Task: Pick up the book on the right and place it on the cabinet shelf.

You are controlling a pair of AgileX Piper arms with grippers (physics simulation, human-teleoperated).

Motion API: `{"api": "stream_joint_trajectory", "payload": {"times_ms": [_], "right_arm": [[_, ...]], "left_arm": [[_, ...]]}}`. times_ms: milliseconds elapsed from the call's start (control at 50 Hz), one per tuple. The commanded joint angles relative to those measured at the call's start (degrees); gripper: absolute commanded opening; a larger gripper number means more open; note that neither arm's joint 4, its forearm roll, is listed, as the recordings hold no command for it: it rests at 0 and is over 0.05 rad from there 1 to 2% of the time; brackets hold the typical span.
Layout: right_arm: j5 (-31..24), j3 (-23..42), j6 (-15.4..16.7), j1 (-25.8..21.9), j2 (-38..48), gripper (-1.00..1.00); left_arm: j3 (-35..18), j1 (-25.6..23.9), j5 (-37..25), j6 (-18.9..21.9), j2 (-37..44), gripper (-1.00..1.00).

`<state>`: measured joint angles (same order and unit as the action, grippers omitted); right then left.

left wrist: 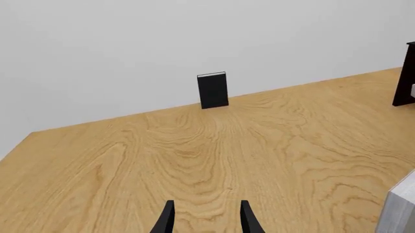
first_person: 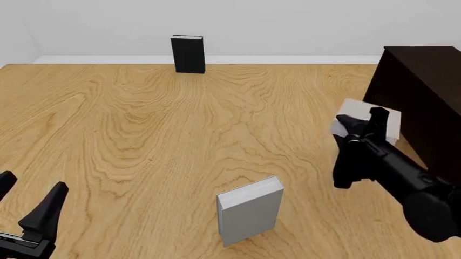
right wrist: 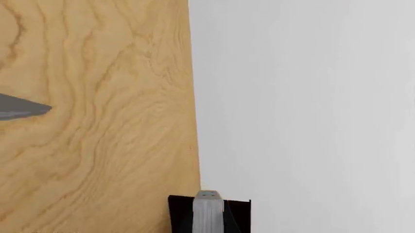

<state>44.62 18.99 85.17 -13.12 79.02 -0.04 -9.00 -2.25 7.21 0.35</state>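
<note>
The light-grey book (first_person: pixel 352 110) on the right is off the table, just in front of the dark cabinet (first_person: pixel 425 91). My right gripper (first_person: pixel 362 119) is shut on it. The right wrist view shows the book's grey edge (right wrist: pixel 208 219) clamped between the black fingers (right wrist: pixel 180 214). I cannot make out the cabinet shelf as a separate board; the left wrist view shows only a dark edge of the cabinet (left wrist: pixel 405 77). Low at the near left, my left gripper (first_person: pixel 30 198) is open and holds nothing, its fingertips (left wrist: pixel 167 217) spread over bare wood.
A second light-grey book (first_person: pixel 250 210) stands upright near the front middle of the table; its corner (left wrist: pixel 399 206) shows in the left wrist view. A black book (first_person: pixel 187 54) (left wrist: pixel 213 90) stands at the far edge by the white wall.
</note>
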Motion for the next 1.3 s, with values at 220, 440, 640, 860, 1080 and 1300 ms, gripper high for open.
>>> {"api": "stream_joint_trajectory", "payload": {"times_ms": [220, 440, 640, 860, 1080, 1300], "right_arm": [[2.89, 2.40, -0.58, 4.72, 2.76, -1.00], [5.09, 2.83, -1.37, 6.80, 5.32, -1.00], [5.11, 4.56, -1.15, 8.09, 7.14, -1.00], [4.91, 6.56, -0.69, 10.63, 9.55, -1.00], [3.48, 9.21, -0.67, 12.49, 11.30, -1.00], [2.93, 11.89, 0.04, 14.14, 14.13, -1.00]], "left_arm": [[-0.01, -0.02, -0.01, 0.03, -0.02, 1.00], [-0.01, 0.01, -0.01, 0.20, -0.07, 1.00], [-0.01, 0.07, -0.12, 0.23, -0.05, 1.00], [0.00, 0.20, -0.24, 0.37, -0.05, 1.00], [0.00, 0.22, -0.27, 0.42, -0.02, 1.00], [0.00, 0.53, -0.24, 0.45, -0.01, 1.00]]}}
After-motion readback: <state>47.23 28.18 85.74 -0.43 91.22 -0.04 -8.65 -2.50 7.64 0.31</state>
